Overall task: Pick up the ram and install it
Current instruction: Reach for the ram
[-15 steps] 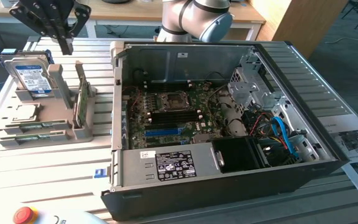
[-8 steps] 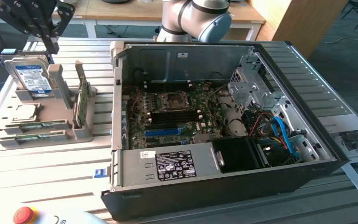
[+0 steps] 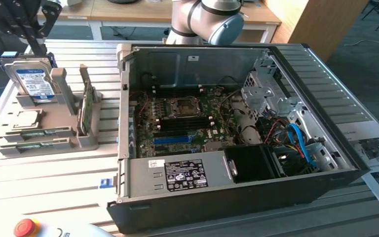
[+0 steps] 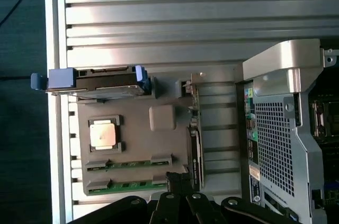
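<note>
Two ram sticks (image 3: 41,133) (image 3: 37,146), thin green boards, stand on edge side by side in the front grooves of a grey holder (image 3: 64,116) at the exterior view's left. The wrist view looks down on both sticks (image 4: 130,164) (image 4: 132,185). My gripper (image 3: 43,49) hangs high above the holder, in front of the hard drive (image 3: 35,81). In the wrist view the gripper (image 4: 179,181) is shut with nothing in it, its tips hovering near the ends of the sticks. The open computer case (image 3: 321,123) shows its motherboard (image 3: 176,123).
The holder also carries a processor chip (image 3: 25,119) and an upright green card (image 3: 84,111). Inside the case are a power supply (image 3: 179,175), a black fan shroud (image 3: 255,163), blue cables (image 3: 301,143) and a metal drive cage (image 3: 262,94). Papers (image 3: 377,158) lie at the exterior view's right.
</note>
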